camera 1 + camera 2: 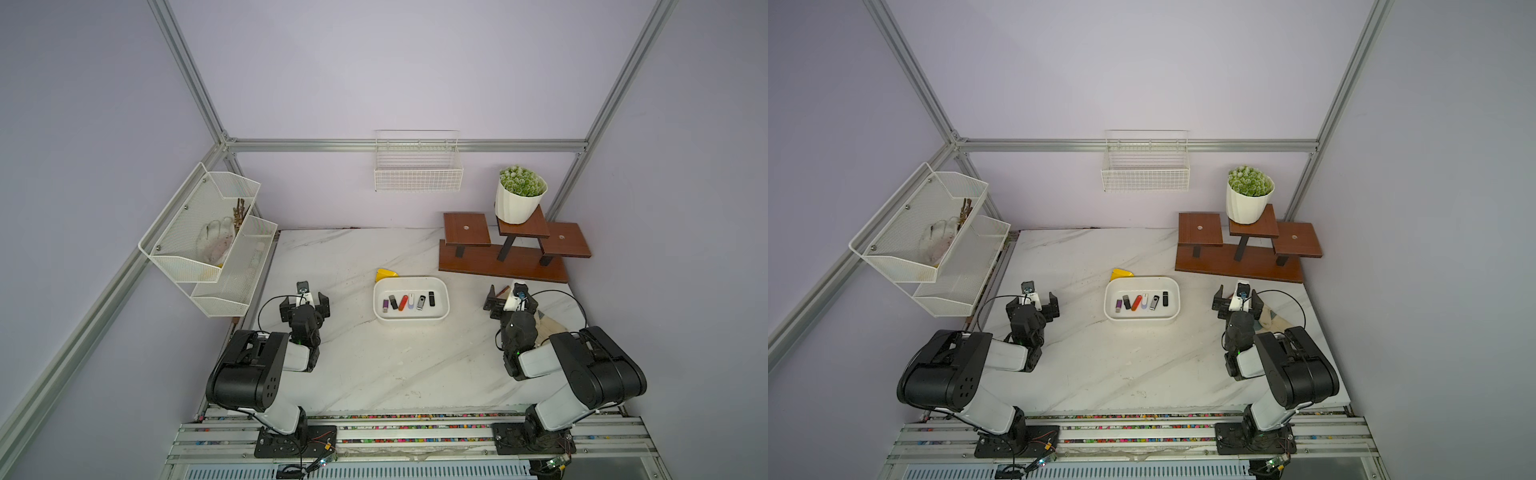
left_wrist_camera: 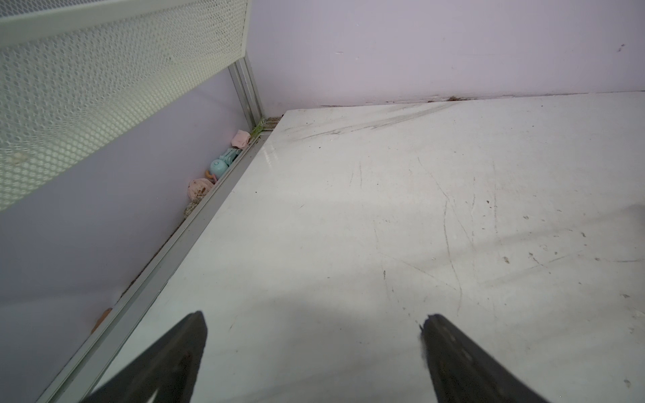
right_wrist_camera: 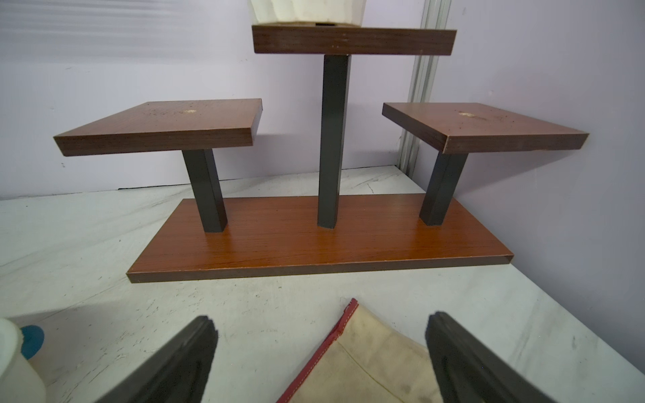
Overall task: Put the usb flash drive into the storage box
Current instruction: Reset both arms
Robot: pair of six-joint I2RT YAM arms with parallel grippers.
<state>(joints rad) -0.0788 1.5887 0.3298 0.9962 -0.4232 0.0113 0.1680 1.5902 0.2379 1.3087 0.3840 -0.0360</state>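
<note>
The storage box [image 1: 445,296] [image 1: 1177,293], a shallow white tub, sits mid-table in both top views. Several usb flash drives lie side by side inside it, among them a purple one [image 1: 385,306] [image 1: 1118,306], a red one [image 1: 402,303] [image 1: 1136,303] and a black one [image 1: 432,298] [image 1: 1165,298]. My left gripper [image 1: 303,301] [image 1: 1032,303] [image 2: 314,315] stands open to the left of the box, over bare table, with nothing between its fingers. To the right of the box my right gripper [image 1: 510,299] [image 1: 1237,300] [image 3: 321,316] is open and empty too.
A cream pouch with a red edge [image 3: 366,356] [image 1: 548,324] lies under the right gripper. A wooden tiered stand [image 1: 503,262] [image 3: 314,240] carries a potted plant [image 1: 519,199] at back right. A yellow object [image 1: 386,274] lies behind the box. Wire basket [image 1: 417,170] on the back wall, mesh rack [image 1: 208,241] at left.
</note>
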